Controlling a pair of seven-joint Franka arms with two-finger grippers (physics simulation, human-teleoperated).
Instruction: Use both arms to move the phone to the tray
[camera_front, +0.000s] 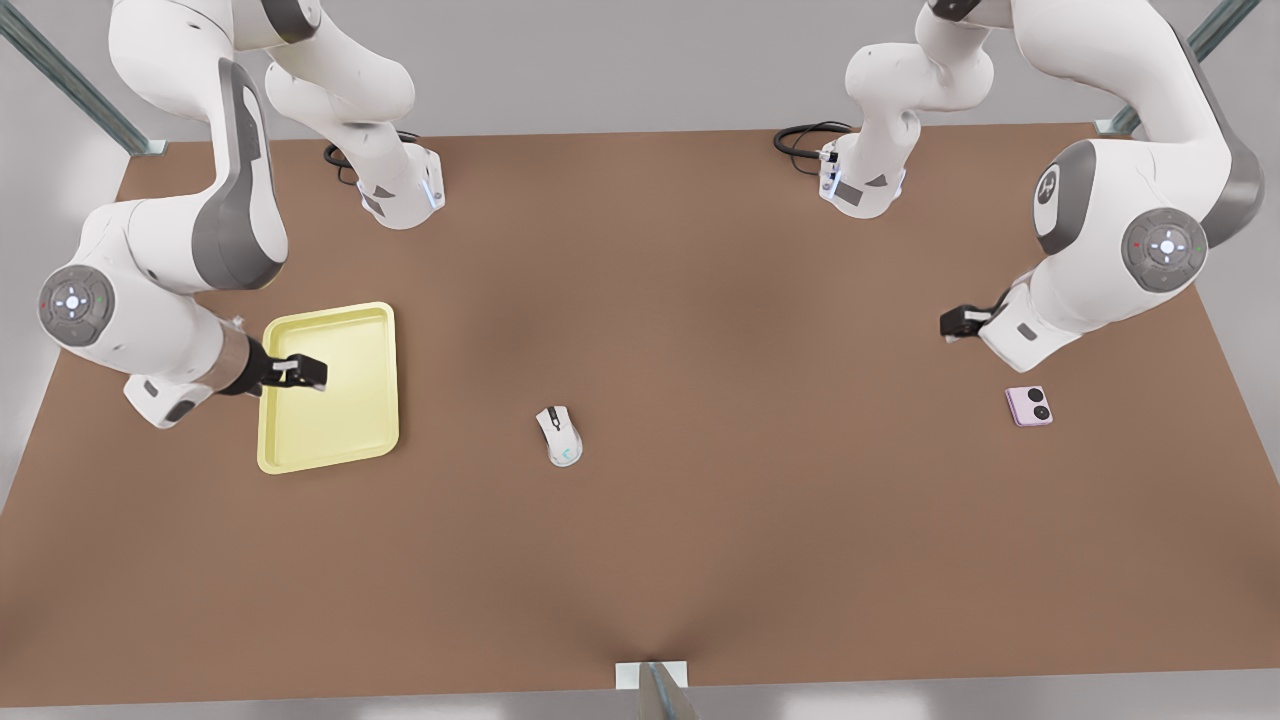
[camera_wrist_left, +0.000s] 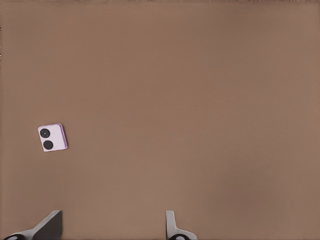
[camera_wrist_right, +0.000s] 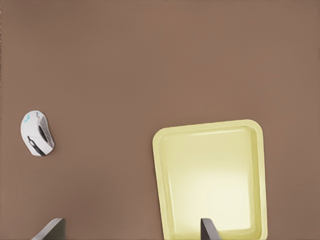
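The pale pink phone (camera_front: 1029, 406) lies flat on the brown table at the front view's right, its two black camera circles up. My left gripper (camera_front: 955, 322) hovers open a little behind and to the left of it, apart from it. In the left wrist view the phone (camera_wrist_left: 52, 137) lies off to one side of the left gripper (camera_wrist_left: 112, 226). The yellow tray (camera_front: 330, 430) sits at the front view's left. Above its left half hangs my right gripper (camera_front: 310, 373), open with nothing in it. The right wrist view has the tray (camera_wrist_right: 210, 175) beneath the right gripper (camera_wrist_right: 131, 228).
A white computer mouse (camera_front: 559, 435) rests on the table (camera_front: 700, 300) between tray and phone, also in the right wrist view as the mouse (camera_wrist_right: 37, 133). Both arm bases with black cables (camera_front: 800, 138) stand at the far edge.
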